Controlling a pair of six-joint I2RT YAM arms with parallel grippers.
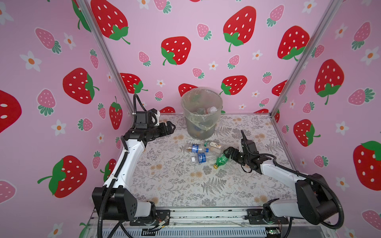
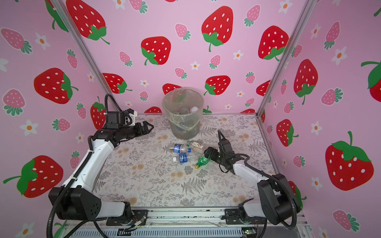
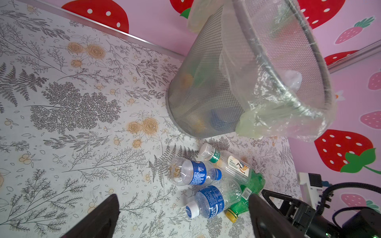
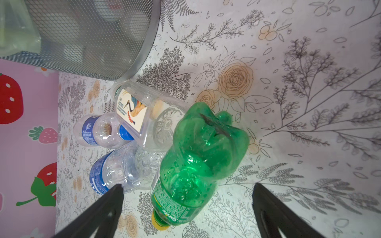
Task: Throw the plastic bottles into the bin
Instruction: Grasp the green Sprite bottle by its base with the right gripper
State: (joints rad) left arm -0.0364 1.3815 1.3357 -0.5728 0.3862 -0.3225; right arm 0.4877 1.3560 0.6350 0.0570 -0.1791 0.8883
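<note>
The bin (image 1: 201, 99), a grey mesh wastebasket lined with a clear bag, stands at the back middle of the table with several plastic bottles inside. Before it lie a blue-labelled bottle (image 1: 193, 148), a clear bottle with a white bird label (image 1: 213, 145), a white-capped blue-labelled bottle (image 1: 201, 158) and a green bottle with a yellow cap (image 1: 221, 160). My right gripper (image 4: 187, 191) is open and straddles the green bottle (image 4: 198, 160), with a gap on both sides. Left of the bin, my left gripper (image 1: 171, 126) hovers open and empty.
Pink strawberry walls with metal frame posts (image 1: 107, 57) close in the table on three sides. The bin's bag hangs loose over its rim (image 3: 278, 115). The four loose bottles touch one another in a tight cluster just in front of the bin.
</note>
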